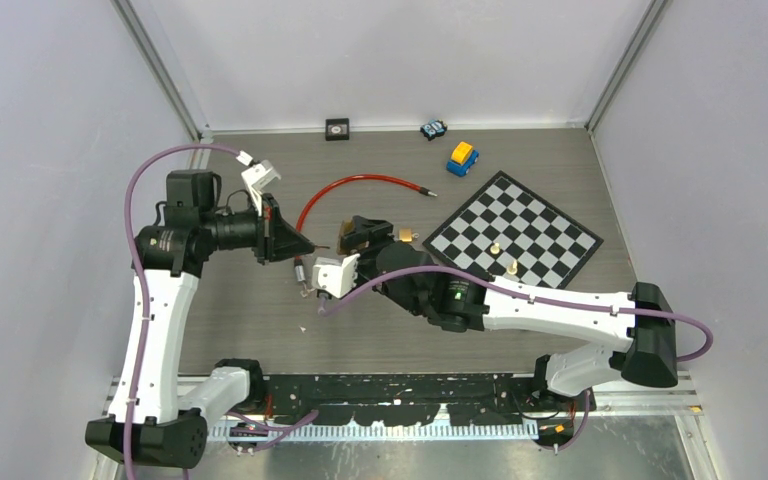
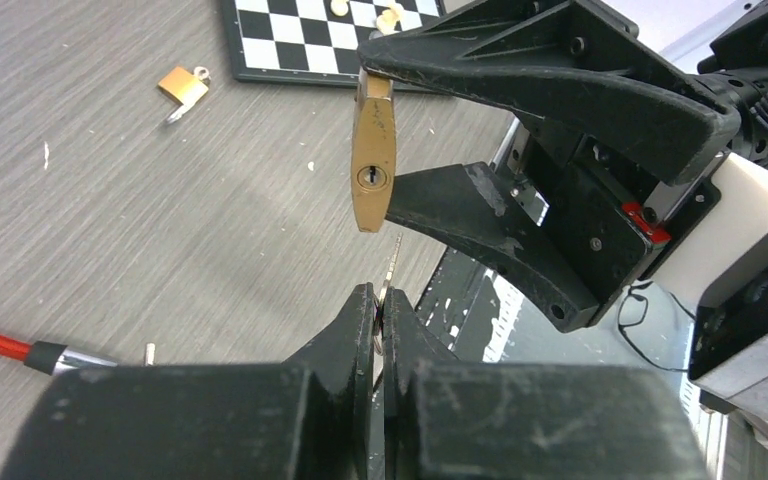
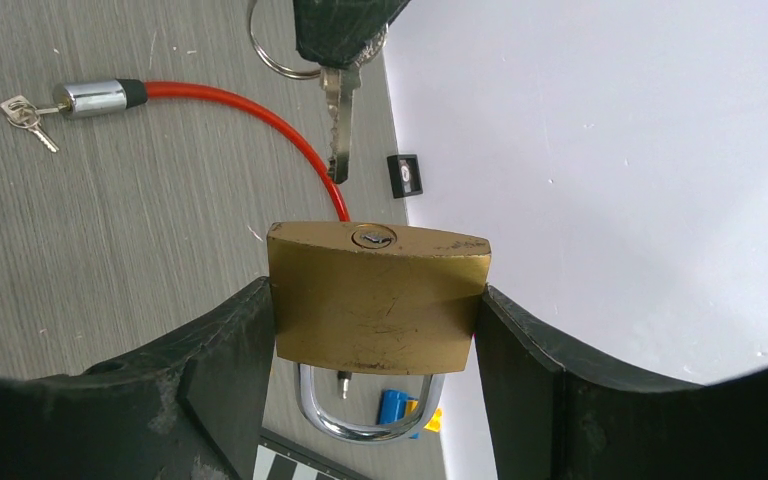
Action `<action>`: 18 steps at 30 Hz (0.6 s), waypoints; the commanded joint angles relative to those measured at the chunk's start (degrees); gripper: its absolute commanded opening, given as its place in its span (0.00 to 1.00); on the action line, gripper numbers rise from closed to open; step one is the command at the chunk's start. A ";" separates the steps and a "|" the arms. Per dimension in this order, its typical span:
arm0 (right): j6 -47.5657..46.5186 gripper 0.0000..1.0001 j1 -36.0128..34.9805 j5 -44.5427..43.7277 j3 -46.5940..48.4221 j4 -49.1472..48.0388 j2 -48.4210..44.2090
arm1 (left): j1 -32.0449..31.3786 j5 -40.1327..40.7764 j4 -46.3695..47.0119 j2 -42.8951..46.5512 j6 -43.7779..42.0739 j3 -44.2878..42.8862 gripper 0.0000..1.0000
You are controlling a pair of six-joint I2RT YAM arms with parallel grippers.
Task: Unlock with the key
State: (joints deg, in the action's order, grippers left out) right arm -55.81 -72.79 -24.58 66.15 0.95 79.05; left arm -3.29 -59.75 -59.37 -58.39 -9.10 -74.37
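A: Where is the padlock (image 3: pixel 378 300) located?
B: It is clamped, keyhole facing outward, between the jaws of the right end effector (image 1: pixel 365 235) and is held above the table (image 2: pixel 110 220).
A: And the key (image 3: pixel 338 120)?
B: It is pinched in the closed left end effector (image 2: pixel 380 302). Its tip is positioned near the keyhole, not inserted.

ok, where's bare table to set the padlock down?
Bare: near strip between the left arm and right arm; back right corner beyond the chessboard. Crowded: centre, left end effector meeting right end effector by the red cable.
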 commanded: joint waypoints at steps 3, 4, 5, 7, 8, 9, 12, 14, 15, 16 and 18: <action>0.40 0.01 -0.42 -0.49 4.11 -7.37 -3.85 | -0.42 2.11 6.40 -0.39 1.82 -2.01 0.00; 0.22 0.01 -0.42 -0.49 4.09 -7.62 -3.89 | -0.45 2.27 6.70 -0.53 2.50 -1.96 0.00; 0.00 0.01 -0.50 -0.47 4.00 -7.87 -3.90 | -0.53 2.27 7.04 -0.74 3.15 -1.93 0.00; -0.56 0.01 -0.59 -0.31 3.83 -8.10 -4.06 | -0.77 2.38 7.66 -0.85 4.21 -1.61 0.00; -0.75 0.01 -0.64 -0.30 3.74 -8.22 -4.11 | -0.84 2.31 8.01 -0.85 4.61 -1.46 0.00; -0.85 0.01 -0.68 -0.24 3.63 -8.38 -4.16 | -0.98 2.13 8.46 -0.85 4.96 -1.28 0.00; -1.36 0.01 -0.92 -0.08 3.41 -8.42 -4.23 | -1.31 1.85 9.56 -0.99 6.08 -0.97 0.00; -1.36 0.01 -1.10 -0.04 3.64 -8.34 -4.21 | -1.60 1.63 9.99 -0.95 6.30 -0.63 0.00; -1.32 0.01 -1.16 -0.03 3.82 -8.15 -4.09 | -1.83 1.65 10.01 -0.94 6.21 -0.54 0.00; -1.32 0.01 -1.20 -0.03 4.07 -7.97 -4.00 | -2.01 1.79 10.06 -0.86 6.04 -0.47 0.00; -1.19 0.01 -1.30 0.03 4.45 -7.61 -3.84 | -2.44 2.52 10.13 -0.92 5.78 -0.36 0.00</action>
State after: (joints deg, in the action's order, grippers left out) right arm -55.83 -73.56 -24.27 66.15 0.91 78.98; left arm -4.91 -57.49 -52.14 -59.53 -3.86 -74.37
